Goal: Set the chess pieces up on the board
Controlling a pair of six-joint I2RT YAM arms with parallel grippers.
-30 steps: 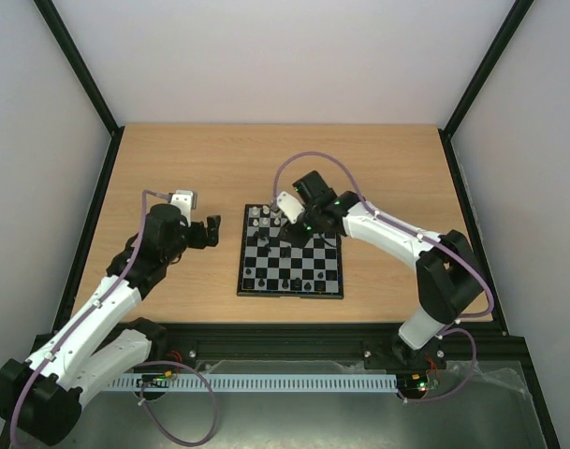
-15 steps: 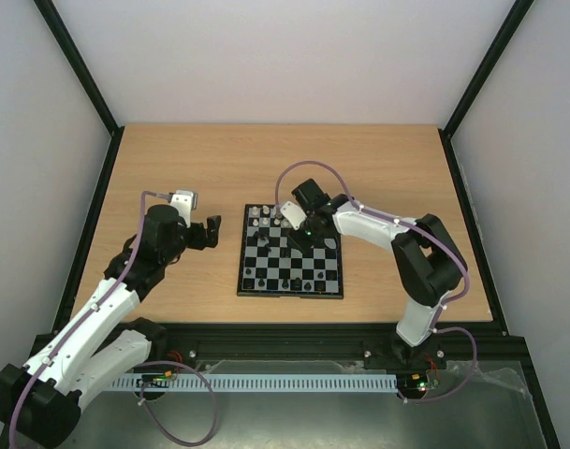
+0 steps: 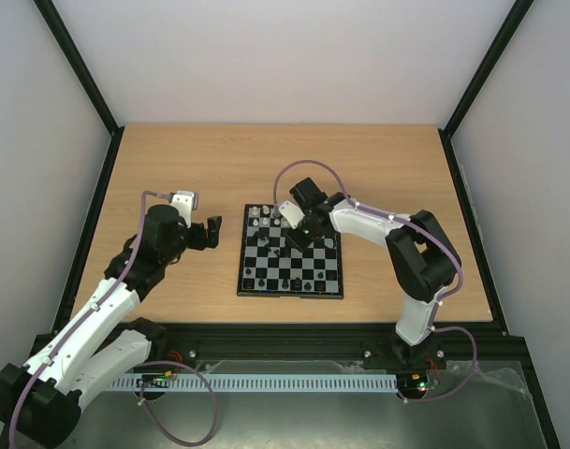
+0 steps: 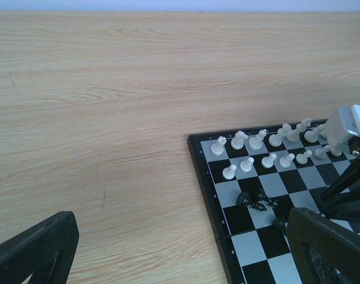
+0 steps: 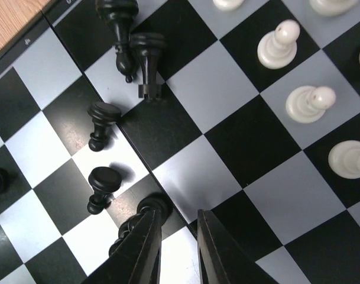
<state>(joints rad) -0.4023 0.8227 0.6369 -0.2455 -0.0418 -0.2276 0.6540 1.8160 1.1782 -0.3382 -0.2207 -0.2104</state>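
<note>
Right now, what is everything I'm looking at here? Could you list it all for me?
table: one, light wood, under everything
board: one, black and grey checks, mid-table
white chess pieces: over ten, white, two rows at the board's far edge
black chess pieces: several, black, some toppled mid-board, others along the near edge
left gripper: one, black, open, left of the board
right gripper: one, black, jaws nearly together, over the toppled pieces
</note>
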